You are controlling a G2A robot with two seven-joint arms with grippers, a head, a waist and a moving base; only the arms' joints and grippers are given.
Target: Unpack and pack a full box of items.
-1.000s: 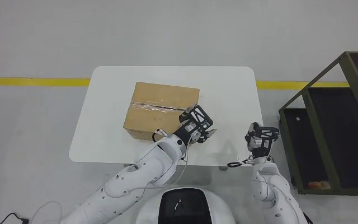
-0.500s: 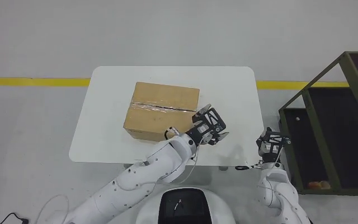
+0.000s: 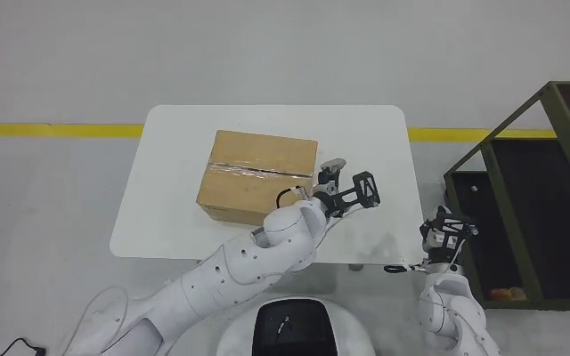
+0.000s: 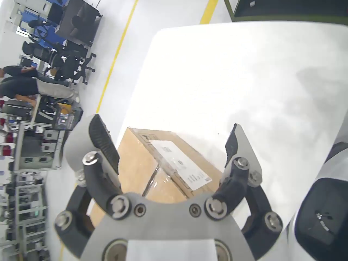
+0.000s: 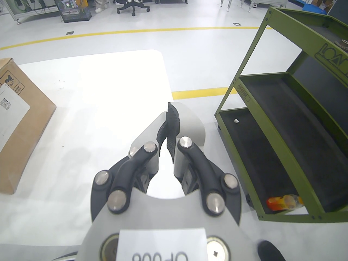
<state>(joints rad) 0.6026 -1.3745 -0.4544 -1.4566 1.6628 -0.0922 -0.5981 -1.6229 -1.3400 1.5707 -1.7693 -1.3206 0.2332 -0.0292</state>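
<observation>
Box contents: can't tell, flaps closed. The cardboard box (image 3: 256,176) sits about mid-tabletop on the white table (image 3: 178,142), well clear of every edge. It is plain brown with a glossy tape seam (image 3: 258,168) running across the top. A white label (image 4: 180,161) is on the side facing the table's right edge; its print is too small to make out.

In the top view the left arm covers the box's near right corner. In the left wrist view the gripper body cuts off the box's lower part. The right wrist view catches one end of it at the frame edge.

Left gripper (image 4: 165,126): fingers spread wide, empty, over bare tabletop just right of the box and not touching it.

Right gripper (image 5: 170,120): pads pressed together, nothing between them, just past the table's right edge near the near right corner, between the table and a green cart (image 5: 299,217).

An orange item (image 5: 282,201) lies on the cart's bottom shelf; can't identify it.
</observation>
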